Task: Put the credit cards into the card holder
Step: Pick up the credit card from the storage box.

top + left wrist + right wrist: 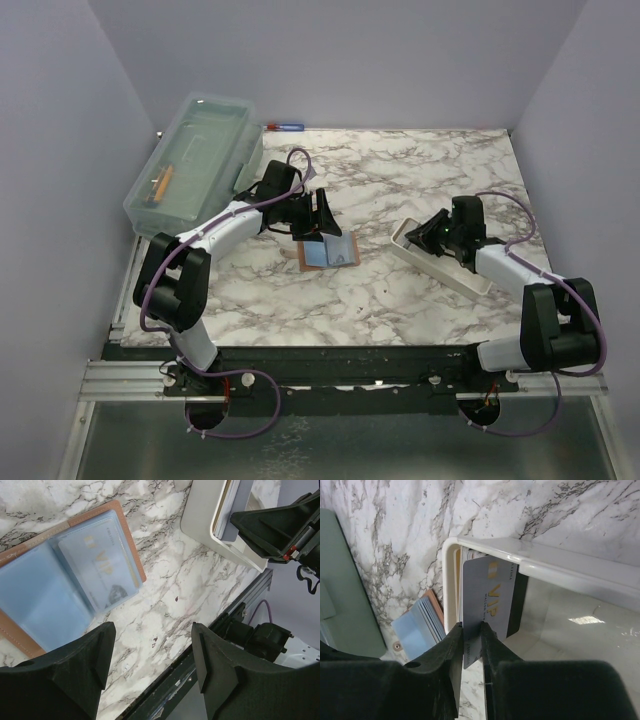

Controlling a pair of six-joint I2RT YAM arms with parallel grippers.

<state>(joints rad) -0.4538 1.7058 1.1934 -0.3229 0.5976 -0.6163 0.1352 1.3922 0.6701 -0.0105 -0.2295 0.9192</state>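
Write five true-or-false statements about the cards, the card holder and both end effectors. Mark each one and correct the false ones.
1. The right end effector is shut on a light VIP card standing in the white tray. True.
2. The left end effector grips a card. False: it is open, holds nothing and hangs over the table beside the card holder.
3. The card holder lies open on the marble table. True.
4. The card holder sits inside the white tray. False: it lies on the table, apart from the tray.
5. A sleeved card marked VIP is already in the card holder. True.
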